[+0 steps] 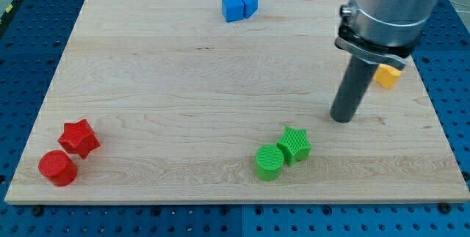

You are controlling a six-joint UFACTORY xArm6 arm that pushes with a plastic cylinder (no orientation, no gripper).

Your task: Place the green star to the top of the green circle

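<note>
The green star (295,144) lies on the wooden board near the view's bottom, touching the green circle (269,162) on that circle's upper right. My tip (341,118) rests on the board to the upper right of the green star, a short gap away and touching no block. The dark rod rises from it to the grey arm body at the view's top right.
Two blue blocks (240,6) sit together at the view's top middle. A yellow block (386,75) lies at the right, partly hidden behind the rod's mount. A red star (79,138) and a red circle (57,168) sit at the bottom left. The board's right edge (433,105) is near the rod.
</note>
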